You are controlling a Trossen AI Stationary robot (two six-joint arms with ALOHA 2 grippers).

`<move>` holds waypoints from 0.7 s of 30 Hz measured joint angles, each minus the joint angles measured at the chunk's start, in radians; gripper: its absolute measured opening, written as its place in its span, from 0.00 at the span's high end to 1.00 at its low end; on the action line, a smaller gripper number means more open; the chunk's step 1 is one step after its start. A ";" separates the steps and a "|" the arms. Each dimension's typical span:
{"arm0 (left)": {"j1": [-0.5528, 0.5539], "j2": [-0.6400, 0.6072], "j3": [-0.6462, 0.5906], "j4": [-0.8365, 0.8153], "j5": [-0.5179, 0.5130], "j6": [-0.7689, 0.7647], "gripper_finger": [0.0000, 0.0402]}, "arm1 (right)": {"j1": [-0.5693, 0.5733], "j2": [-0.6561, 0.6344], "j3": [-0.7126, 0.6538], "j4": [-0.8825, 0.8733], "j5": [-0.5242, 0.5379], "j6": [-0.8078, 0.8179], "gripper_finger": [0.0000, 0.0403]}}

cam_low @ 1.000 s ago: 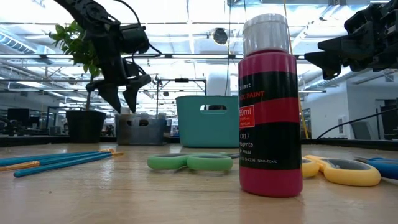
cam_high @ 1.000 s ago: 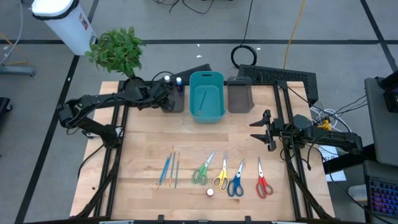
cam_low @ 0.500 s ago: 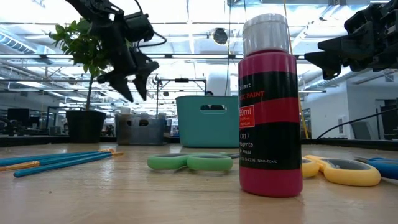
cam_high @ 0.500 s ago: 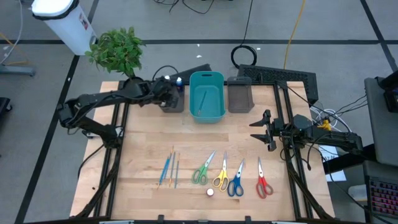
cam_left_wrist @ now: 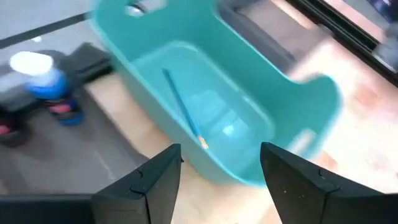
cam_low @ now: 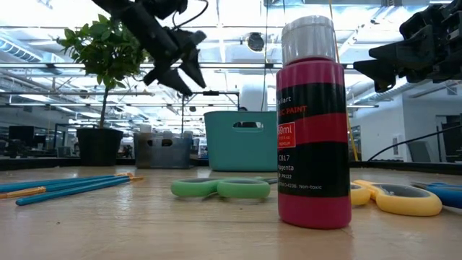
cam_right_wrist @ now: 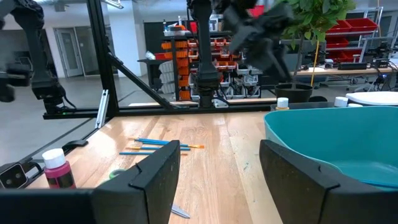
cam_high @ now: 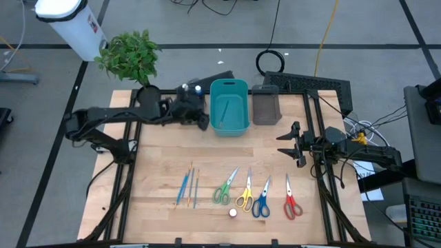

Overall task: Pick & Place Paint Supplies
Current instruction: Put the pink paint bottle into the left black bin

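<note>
Your left gripper [cam_high: 201, 121] hangs empty, fingers spread; the teal bin [cam_high: 238, 128] sits just ahead, holding one brush [cam_left_wrist: 183, 109]. Your right gripper [cam_high: 284, 143] waits with fingers apart.

left gripper [cam_high: 200, 121] raised, jaws apart, empty; right gripper [cam_high: 282, 143] waits, jaws apart.

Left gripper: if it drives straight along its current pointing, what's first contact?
Probably the teal bin. The left gripper is open and empty, aimed into the bin, where one brush lies. Depth is unclear, so near wall or floor.
</note>
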 joint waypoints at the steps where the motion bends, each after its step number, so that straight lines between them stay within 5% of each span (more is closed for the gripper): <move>1: -0.030 0.000 0.000 0.000 -0.008 0.000 0.43 | 0.000 0.000 0.000 0.000 0.000 0.000 0.47; 15: -0.459 -0.010 0.000 0.192 -0.196 0.128 0.43 | 0.000 0.000 0.000 0.000 0.000 0.000 0.47; 21: -0.599 -0.003 0.000 0.331 -0.193 0.215 0.43 | 0.000 0.000 0.000 0.000 0.000 0.000 0.47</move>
